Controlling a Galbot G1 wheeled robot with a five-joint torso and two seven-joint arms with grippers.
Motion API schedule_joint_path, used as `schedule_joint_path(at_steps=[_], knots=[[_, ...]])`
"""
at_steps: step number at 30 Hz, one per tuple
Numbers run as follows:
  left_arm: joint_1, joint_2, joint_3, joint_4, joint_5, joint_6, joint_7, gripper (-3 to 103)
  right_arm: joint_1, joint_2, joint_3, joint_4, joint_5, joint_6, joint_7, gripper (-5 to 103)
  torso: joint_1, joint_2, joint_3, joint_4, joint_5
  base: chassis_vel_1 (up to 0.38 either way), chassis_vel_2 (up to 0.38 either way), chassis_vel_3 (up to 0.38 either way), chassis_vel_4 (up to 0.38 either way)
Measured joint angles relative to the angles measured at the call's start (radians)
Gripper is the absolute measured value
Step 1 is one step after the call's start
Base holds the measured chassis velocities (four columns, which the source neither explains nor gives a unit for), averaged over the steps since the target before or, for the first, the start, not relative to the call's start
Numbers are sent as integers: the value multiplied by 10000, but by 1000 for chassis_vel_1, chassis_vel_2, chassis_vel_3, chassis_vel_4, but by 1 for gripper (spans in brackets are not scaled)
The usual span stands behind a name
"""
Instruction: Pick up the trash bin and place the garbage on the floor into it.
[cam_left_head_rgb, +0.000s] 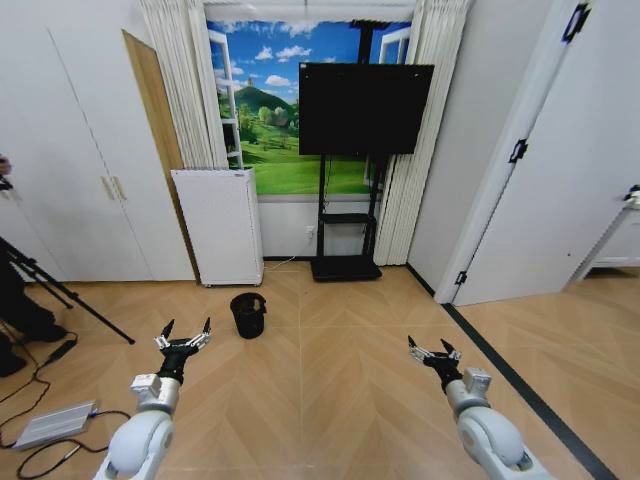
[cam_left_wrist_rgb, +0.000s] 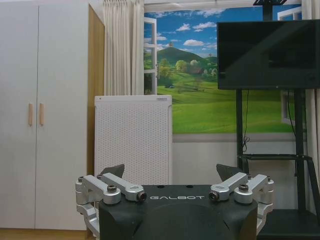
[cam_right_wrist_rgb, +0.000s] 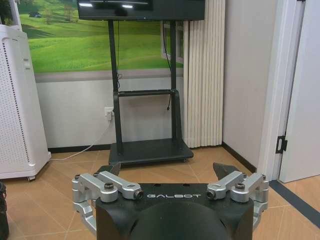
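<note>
You have the trash bin (cam_left_head_rgb: 248, 314), small, black, round and slightly tapered, standing upright on the chevron parquet floor (cam_left_head_rgb: 340, 390) ahead, between your arms and the far wall. Behind it stand a tall white perforated appliance (cam_left_head_rgb: 220, 226) and a black TV stand (cam_left_head_rgb: 346, 225). Your left end effector (cam_left_head_rgb: 184, 335) and right end effector (cam_left_head_rgb: 431, 348) both hover well above the floor with fingers spread, well short of the bin.

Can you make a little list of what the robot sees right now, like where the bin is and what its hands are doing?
Bin: small black round mesh trash bin, upright on the tan wooden floor, ahead of the robot
Left tool: open, empty, raised short of the bin
Right tool: open, empty, raised
Behind bin: tall white perforated appliance, black screen on stand
</note>
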Motion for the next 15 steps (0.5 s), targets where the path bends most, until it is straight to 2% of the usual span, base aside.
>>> schedule_joint_path(at_steps=[5,15], knots=[[1,0,0,0,0,0,0,100,0,0,0,0,0,0,0,100,-7,1,-3,-1,-1,25,-14,-35,23],[5,0,0,0,0,0,0,100,-4,0,0,0,0,0,0,100,-19,6,-10,-3,-2,96,-93,-85,88]])
